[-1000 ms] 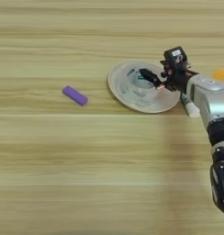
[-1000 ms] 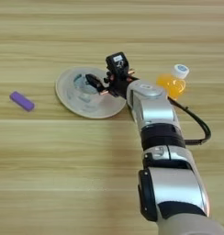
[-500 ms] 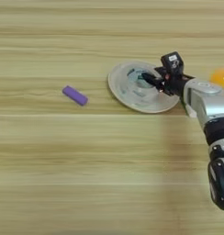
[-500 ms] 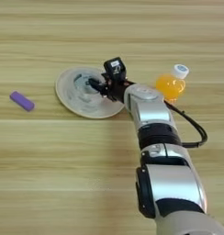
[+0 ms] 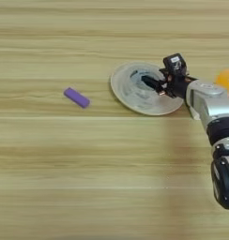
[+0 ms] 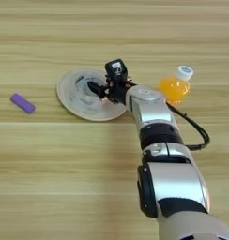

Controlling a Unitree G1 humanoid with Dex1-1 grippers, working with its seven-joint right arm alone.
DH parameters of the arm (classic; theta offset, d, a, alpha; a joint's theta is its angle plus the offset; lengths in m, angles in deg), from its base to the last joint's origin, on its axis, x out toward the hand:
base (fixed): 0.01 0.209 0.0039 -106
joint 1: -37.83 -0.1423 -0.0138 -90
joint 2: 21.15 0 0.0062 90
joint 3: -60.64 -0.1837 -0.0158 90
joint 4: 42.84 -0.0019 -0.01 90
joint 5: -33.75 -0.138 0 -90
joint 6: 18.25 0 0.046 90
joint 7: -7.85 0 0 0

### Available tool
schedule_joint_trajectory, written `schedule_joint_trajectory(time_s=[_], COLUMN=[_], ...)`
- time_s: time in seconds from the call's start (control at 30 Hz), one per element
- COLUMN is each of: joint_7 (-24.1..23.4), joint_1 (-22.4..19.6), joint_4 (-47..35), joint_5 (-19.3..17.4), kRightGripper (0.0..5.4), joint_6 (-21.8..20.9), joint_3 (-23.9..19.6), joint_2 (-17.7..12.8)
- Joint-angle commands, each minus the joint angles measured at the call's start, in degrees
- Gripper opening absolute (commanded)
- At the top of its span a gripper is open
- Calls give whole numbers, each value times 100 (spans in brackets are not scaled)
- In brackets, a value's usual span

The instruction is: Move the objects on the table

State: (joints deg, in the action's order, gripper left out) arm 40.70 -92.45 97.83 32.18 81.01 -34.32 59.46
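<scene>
A round beige plate [image 6: 72,101] lies right of the table's middle, with the clear tape roll [image 6: 83,90] resting on it. My right gripper [image 6: 97,88] reaches in from the right, low over the plate and against the right side of the tape roll [image 5: 137,87]. The roll's clear wall and the gripper's dark tip overlap, so the hold is unclear. The small orange juice bottle [image 6: 174,87] with its white cap stands just right of the forearm, apart from the plate. A small purple block [image 5: 77,97] lies alone to the left of the plate [image 5: 135,101].
The silver forearm [image 6: 151,117] and its black cable [image 6: 196,129] run from the bottom right up to the plate. The light wooden table [image 5: 64,178] fills both views.
Hardly anything differs. The gripper stays at the tape roll on the plate, and the plate, bottle and block keep their places.
</scene>
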Motion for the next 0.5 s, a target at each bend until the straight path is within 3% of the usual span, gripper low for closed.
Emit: schedule_joint_trajectory(time_s=[0.03, 0.33, 0.5], joint_7=[-61, -29, -8], joint_1=[-577, -582, -571], joint_4=[-146, -137, -258], joint_5=[-29, -44, -84], kRightGripper=[276, 162, 154], joint_6=[-150, -136, -93], joint_3=[-43, -51, -84], joint_2=[-154, -135, -149])
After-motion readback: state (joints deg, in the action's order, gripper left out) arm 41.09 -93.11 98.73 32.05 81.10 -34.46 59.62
